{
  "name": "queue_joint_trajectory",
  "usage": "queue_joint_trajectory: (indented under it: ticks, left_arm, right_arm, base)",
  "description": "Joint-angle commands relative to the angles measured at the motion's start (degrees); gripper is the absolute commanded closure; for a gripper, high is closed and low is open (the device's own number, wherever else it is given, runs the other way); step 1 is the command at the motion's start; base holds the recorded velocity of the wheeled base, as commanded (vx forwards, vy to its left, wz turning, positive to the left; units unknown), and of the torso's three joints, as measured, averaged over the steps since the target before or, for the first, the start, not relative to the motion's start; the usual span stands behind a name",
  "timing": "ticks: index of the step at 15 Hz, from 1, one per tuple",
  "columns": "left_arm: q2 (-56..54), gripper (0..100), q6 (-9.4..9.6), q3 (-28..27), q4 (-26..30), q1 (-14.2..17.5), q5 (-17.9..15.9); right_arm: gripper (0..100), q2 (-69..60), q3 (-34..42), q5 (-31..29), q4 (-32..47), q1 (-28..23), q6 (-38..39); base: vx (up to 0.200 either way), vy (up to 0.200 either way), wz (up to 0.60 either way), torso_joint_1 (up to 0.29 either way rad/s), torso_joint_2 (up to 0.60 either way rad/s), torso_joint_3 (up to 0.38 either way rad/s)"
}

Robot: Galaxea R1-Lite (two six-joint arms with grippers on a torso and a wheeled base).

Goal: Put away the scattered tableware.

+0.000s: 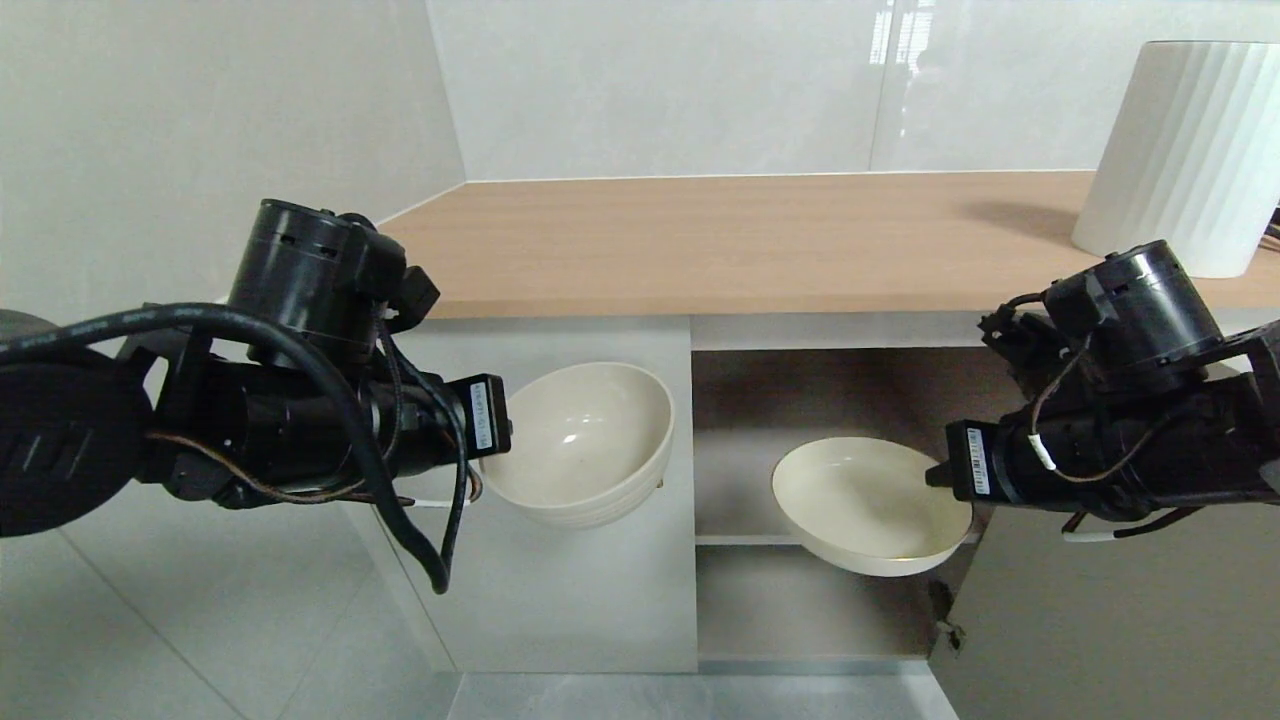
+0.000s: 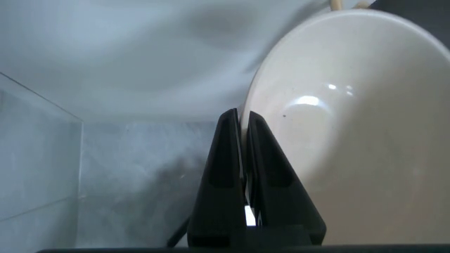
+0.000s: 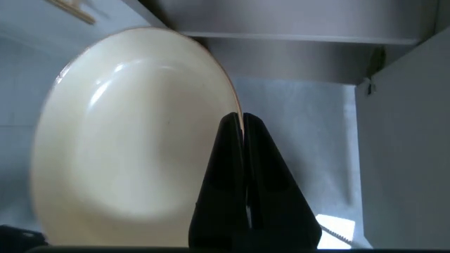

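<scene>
Far left, the left gripper (image 1: 493,418) has its two black fingers (image 2: 228,151) pinched narrow on the rim of a deep cream ceramic bowl (image 1: 590,440). The left wrist view shows the rim wedged right between them. That bowl hangs in the air, tilted so its inside faces up and to the left, in front of the closed pale grey cabinet door (image 1: 570,600) under the light wooden countertop (image 1: 740,240).

Just right of that door the cabinet is open, with a pale shelf (image 1: 735,538) inside. The right gripper (image 1: 938,472) is clamped the same way on the near-right rim of a wide, shallow cream bowl (image 1: 865,500), fingers (image 3: 228,154) nearly together with only the rim between. This bowl sits at the mouth of the open compartment, about level with the shelf edge. I can't tell whether it touches the shelf.

The two bowls are apart from each other. The swung-open grey cabinet door (image 1: 1100,620) is at the near right, and a tall white ribbed cylinder (image 1: 1190,150) stands on the far right of the counter.
</scene>
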Motion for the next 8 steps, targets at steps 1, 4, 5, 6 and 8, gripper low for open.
queue_joint_trajectory:
  ticks: [1,4,5,6,8]
  left_arm:
    - [-0.2,100,-0.01,-0.1,0.0,0.3,0.0]
    - [-0.2,100,-0.01,-0.1,-0.1,0.4,0.0]
    - [-0.2,100,-0.01,-0.1,-0.1,0.4,0.0]
    - [-0.2,100,-0.01,-0.1,-0.1,0.4,0.0]
    - [-0.1,100,-0.01,-0.1,-0.1,0.4,0.0]
  right_arm:
    - [100,0.9,0.0,0.0,0.0,0.0,0.0]
    - [100,2.0,0.4,0.0,-0.3,0.0,-0.7]
    - [100,2.8,0.4,0.0,-0.7,0.0,-0.7]
    - [100,3.8,0.3,0.0,-0.7,0.0,-0.8]
    - [100,7.0,0.0,0.1,-1.5,0.0,-0.9]
  base:
    - [0.0,0.0,0.0,-0.032,0.11,0.09]
    - [0.0,0.0,0.0,-0.004,0.03,0.014]
    - [0.0,0.0,0.0,0.0,0.0,0.0]
    - [0.0,0.0,0.0,0.0,0.0,0.0]
    - [0.0,0.0,0.0,0.0,0.0,0.0]
